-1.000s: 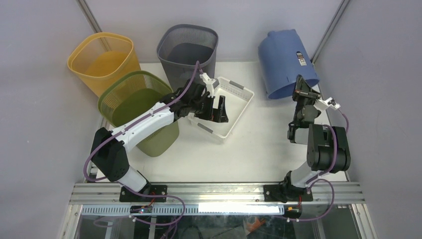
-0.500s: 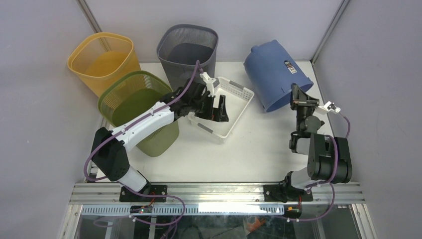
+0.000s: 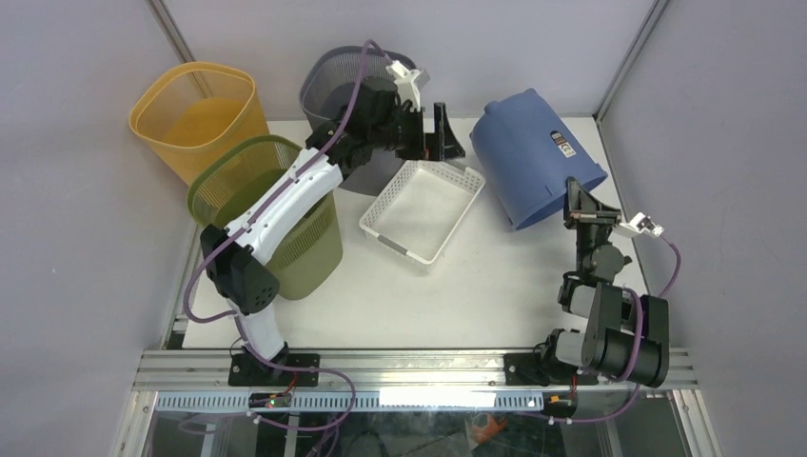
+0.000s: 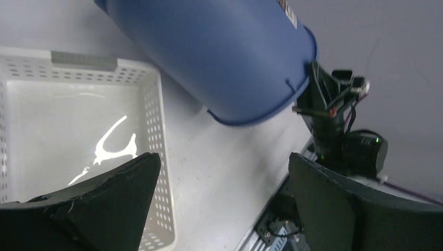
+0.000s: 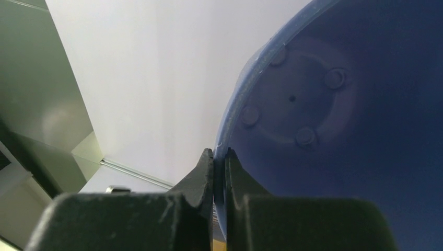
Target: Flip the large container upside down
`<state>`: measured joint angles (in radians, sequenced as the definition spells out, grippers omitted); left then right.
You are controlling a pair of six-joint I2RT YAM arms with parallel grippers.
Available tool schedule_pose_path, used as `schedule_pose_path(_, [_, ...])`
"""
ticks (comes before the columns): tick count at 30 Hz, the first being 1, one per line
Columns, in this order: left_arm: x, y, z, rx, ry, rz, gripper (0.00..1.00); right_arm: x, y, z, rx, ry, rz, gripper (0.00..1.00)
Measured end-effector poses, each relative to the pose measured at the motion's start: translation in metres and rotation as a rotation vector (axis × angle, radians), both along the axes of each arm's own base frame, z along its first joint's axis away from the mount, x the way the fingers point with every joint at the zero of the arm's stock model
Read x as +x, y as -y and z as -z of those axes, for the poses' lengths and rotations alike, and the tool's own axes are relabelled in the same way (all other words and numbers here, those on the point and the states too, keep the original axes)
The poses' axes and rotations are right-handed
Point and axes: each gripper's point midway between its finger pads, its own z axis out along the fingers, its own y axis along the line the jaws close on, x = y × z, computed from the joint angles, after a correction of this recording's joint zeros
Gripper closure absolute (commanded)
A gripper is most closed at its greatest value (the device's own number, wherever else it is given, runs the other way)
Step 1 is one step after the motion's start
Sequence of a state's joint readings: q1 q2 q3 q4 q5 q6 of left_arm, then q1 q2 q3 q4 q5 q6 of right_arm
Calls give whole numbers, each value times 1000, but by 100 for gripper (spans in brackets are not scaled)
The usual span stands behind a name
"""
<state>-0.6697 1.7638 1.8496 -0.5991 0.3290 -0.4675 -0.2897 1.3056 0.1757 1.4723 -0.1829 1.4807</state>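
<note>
The large container is a blue bin [image 3: 533, 157], tilted on its side at the back right with its base to the back left and its open mouth facing my right arm. My right gripper [image 3: 574, 205] is shut on the bin's rim; in the right wrist view the jaws [image 5: 219, 157] pinch the rim, with the bin's inside [image 5: 339, 130] to the right. My left gripper [image 3: 445, 133] is open and empty, raised beside the bin's base. The left wrist view shows the bin [image 4: 219, 47] beyond its open gripper [image 4: 222, 159].
A white perforated tray [image 3: 381, 224] lies mid-table left of the bin, and shows in the left wrist view [image 4: 151, 130]. A grey mesh basket [image 3: 328, 95], a yellow basket [image 3: 195, 114] and a green basket [image 3: 257, 181] stand at the back left. Walls close in on both sides.
My left gripper rose from above the white tray and swung back toward the bin's base. My right gripper drew the bin's rim nearer, and the bin tipped and shifted left.
</note>
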Motion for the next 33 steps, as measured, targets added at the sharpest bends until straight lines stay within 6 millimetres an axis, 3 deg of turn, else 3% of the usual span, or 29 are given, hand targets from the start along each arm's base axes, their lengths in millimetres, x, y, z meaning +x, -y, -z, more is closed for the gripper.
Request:
schedule_pose_path(3, [25,2,-12,-48,-14,-25,1,-15,-4,1,14,10,-12,100])
schedule_pose_path(7, [42,7,-4,-70,-65,-34,1,-32,-8,-3,31,38,-22,100])
schedule_pose_path(11, [42,15,14,-67,-140,-22,1,-47,-12,-15,40,85,-45,100])
schedule_pose_path(14, [42,17,15,-71,-155,-21,1,-55,-16,-24,43,119,-66,100])
schedule_pose_path(21, [44,22,-11,-137,-134,-16,1,-68,-25,-33,44,162,-110,100])
schedule_pose_path(33, [60,9,-26,-206,-131,-35,1,-83,-43,-47,12,210,-201,100])
